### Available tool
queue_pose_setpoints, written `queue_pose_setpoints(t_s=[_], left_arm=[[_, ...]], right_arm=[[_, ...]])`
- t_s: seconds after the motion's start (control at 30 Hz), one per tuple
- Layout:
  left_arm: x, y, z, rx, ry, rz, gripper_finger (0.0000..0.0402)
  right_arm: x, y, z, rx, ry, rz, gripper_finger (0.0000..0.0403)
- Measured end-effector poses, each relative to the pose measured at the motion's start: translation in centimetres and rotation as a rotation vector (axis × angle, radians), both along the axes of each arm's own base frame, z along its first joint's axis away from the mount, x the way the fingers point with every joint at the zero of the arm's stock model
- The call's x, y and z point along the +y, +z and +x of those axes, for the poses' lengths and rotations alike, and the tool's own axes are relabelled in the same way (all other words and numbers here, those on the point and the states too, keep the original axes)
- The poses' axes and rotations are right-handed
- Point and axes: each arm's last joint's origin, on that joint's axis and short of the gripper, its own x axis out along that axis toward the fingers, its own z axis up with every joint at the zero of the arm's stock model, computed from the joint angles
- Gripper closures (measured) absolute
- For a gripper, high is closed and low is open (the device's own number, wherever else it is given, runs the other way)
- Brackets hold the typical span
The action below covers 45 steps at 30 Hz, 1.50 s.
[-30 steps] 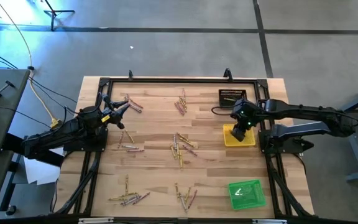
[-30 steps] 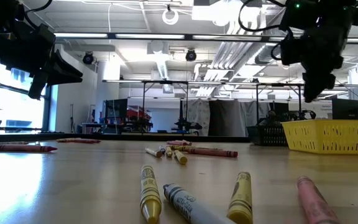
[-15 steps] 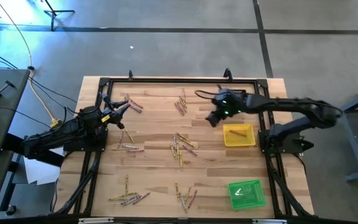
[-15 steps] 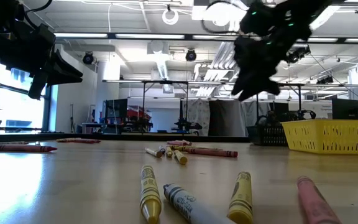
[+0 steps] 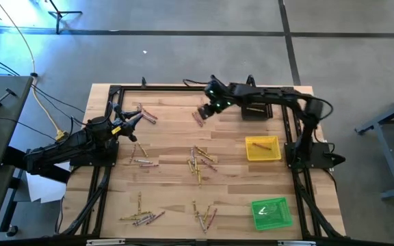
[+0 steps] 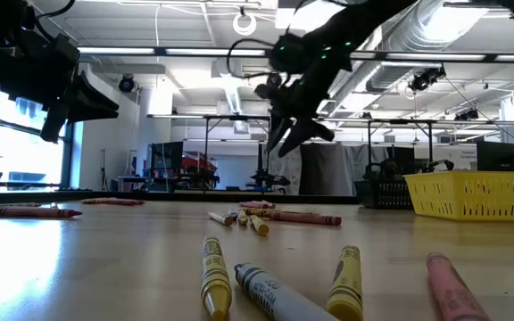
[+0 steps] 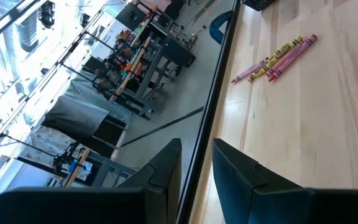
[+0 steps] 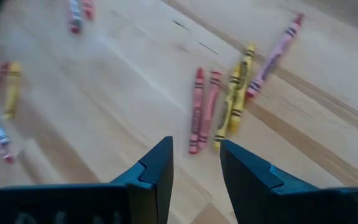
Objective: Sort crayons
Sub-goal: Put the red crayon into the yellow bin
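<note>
Crayons (image 6: 275, 285) lie scattered in small clusters over the wooden table (image 5: 169, 191); nearest the low camera sit two yellow ones, a grey one and a pink one; more clusters mid-table (image 5: 200, 162) and along the front edge (image 5: 142, 217); green tray (image 5: 271, 212) at front right; yellow tray (image 5: 263, 148) on the right holds a red crayon; black tray (image 5: 256, 109) at the far right edge; left gripper (image 5: 137, 119) hangs over the far left of the table near a red/pink cluster (image 5: 147, 113), fingers slightly parted, holding nothing; right gripper (image 5: 205, 112) hovers above the far-centre cluster (image 8: 229, 106) of red, yellow and pink crayons, fingers apart, empty, not touching them.
</note>
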Motion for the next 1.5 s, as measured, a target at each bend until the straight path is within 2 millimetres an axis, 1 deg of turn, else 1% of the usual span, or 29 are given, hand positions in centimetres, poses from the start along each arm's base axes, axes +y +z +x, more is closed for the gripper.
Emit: queue_pose_setpoints(t_s=[0.13, 0.23, 0.33, 0.47, 0.57, 0.63, 0.73, 0.87, 1.07, 1.2, 1.33, 1.5], left_arm=[[0.0, 0.0, 0.0, 0.000, 0.001, 0.000, 0.0324], [0.0, 0.0, 0.0, 0.000, 0.000, 0.000, 0.0324], [0.0, 0.0, 0.0, 0.000, 0.000, 0.000, 0.0324], [0.0, 0.0, 0.0, 0.000, 0.000, 0.000, 0.0324], [0.0, 0.0, 0.0, 0.000, 0.000, 0.000, 0.0324], [0.0, 0.0, 0.0, 0.000, 0.000, 0.000, 0.0324], [0.0, 0.0, 0.0, 0.000, 0.000, 0.000, 0.0324], [0.0, 0.0, 0.0, 0.000, 0.000, 0.000, 0.0324], [0.0, 0.0, 0.0, 0.001, 0.000, 0.000, 0.0324], [0.0, 0.0, 0.0, 0.000, 0.000, 0.000, 0.0324], [0.0, 0.0, 0.0, 0.001, 0.000, 0.000, 0.0324], [0.0, 0.0, 0.0, 0.000, 0.000, 0.000, 0.0324]], right_arm=[[-0.7, -0.5, 1.5, 0.112, 0.008, 0.045, 0.0284], [-1.1, -0.9, 2.6, 0.154, 0.023, 0.058, 0.0284], [-1.2, -0.9, 3.6, 0.142, 0.035, 0.061, 0.0284], [-1.3, -0.6, 4.3, 0.119, 0.039, 0.052, 0.0284], [-1.4, -0.5, 4.3, 0.124, 0.005, 0.036, 0.0284], [-1.4, -0.7, 4.1, 0.160, -0.019, 0.005, 0.0284], [-1.9, -1.1, 4.0, 0.183, -0.065, -0.016, 0.0284], [-2.2, -2.0, 3.9, 0.203, -0.083, 0.029, 0.0284], [-1.9, -4.0, 4.4, 0.226, -0.051, 0.138, 0.0284], [-1.7, -4.8, 4.5, 0.253, -0.045, 0.151, 0.0285], [-1.7, -4.9, 4.5, 0.261, -0.047, 0.151, 0.0297], [-1.5, -5.0, 4.1, 0.296, -0.050, 0.166, 0.0324]])
